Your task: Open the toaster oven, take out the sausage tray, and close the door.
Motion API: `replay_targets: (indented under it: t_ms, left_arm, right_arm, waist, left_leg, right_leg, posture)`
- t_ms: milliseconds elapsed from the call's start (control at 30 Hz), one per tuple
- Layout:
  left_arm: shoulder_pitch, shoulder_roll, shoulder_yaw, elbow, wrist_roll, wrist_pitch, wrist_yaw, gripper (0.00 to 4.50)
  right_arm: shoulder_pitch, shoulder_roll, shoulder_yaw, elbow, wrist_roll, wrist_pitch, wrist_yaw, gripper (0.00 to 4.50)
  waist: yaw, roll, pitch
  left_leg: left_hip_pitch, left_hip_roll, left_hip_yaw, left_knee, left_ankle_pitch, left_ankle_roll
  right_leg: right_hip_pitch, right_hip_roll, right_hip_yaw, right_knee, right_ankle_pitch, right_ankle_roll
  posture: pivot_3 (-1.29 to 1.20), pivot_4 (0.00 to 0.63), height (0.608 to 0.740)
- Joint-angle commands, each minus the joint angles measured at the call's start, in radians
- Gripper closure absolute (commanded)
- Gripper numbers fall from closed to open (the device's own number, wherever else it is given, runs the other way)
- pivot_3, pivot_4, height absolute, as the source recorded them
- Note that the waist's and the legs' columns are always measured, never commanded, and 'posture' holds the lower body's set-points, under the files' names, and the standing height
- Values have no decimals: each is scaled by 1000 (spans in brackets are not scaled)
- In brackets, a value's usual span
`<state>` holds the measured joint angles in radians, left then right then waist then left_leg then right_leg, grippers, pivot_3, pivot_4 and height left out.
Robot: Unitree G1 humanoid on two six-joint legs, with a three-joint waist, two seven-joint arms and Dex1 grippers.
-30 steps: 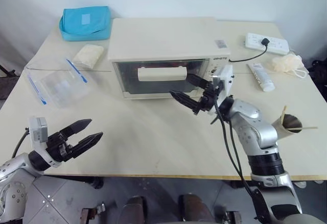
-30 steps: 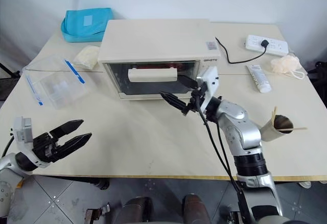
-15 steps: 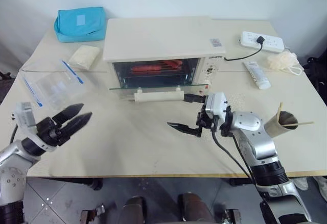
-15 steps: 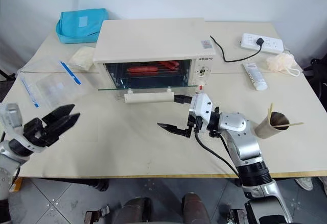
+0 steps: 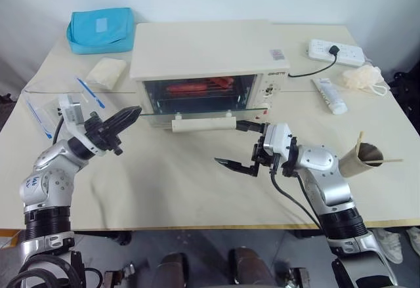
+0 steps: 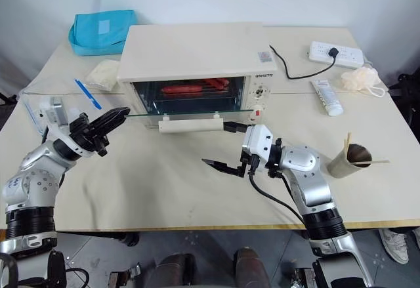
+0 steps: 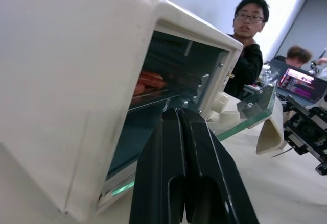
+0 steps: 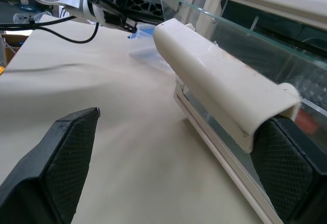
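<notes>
Hanging wide open, your right gripper (image 5: 241, 147) sat just below the partly lowered glass door's cream-white bar handle (image 5: 203, 124), not yet having finished the opening. Your left gripper (image 5: 125, 117), fingers pressed together, pointed at the cream-white boxy toaster oven (image 5: 203, 52); silvery sausage tray (image 5: 200, 88) inside, beyond both.

Little can be read. The oven (image 5: 210, 65) carries a short dark brand word at the top of its control panel — too small to make out. On its flat top, toward 3 o'clock, sits a small grey sticker (image 5: 279, 54) — its print is illegible too.
</notes>
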<state>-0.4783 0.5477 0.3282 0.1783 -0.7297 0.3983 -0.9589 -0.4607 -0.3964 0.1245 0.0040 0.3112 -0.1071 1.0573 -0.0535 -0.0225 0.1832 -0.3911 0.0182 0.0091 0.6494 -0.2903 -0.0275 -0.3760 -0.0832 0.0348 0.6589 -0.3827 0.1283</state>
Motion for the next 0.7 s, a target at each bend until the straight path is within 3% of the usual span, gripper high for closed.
replay_targets:
  t_ms: [33, 200, 533, 700]
  left_arm:
    - [-18, -22, -70, -15, 55, -36, -22, 4476]
    - [-11, -4, -107, 2, 82, -30, -85, 4476]
    - [51, 23, -158, 24, 168, -88, -148, 4476]
    - [97, 19, -188, 37, 231, -166, -166, 4476]
  right_arm:
    - [18, 8, 17, -58, -13, -21, -16, 0]
    - [99, -13, 5, -98, -32, -26, -49, 0]
    - [490, -174, -195, -353, -7, 91, -181, 0]
    - [501, -237, -299, -431, 18, 182, -236, 0]
  waist:
    - [2, 0, 0]
    - [6, 0, 0]
    - [28, 0, 0]
    - [21, 0, 0]
  left_leg:
    - [0, 0, 0, 1, 0, 0]
    - [0, -2, 0, 1, 0, 1]
    - [0, -3, 1, 3, -1, 3]
    - [4, -2, 1, 2, -2, 6]
  right_leg:
    - [0, 0, 0, 0, 0, 0]
    - [1, -1, 0, 0, 0, 0]
    - [3, -3, -1, -3, 0, 0]
    - [4, -3, 1, -2, 1, 0]
  posture:
    - [0, 150, 740]
    - [0, 150, 740]
    - [0, 150, 740]
    - [0, 150, 740]
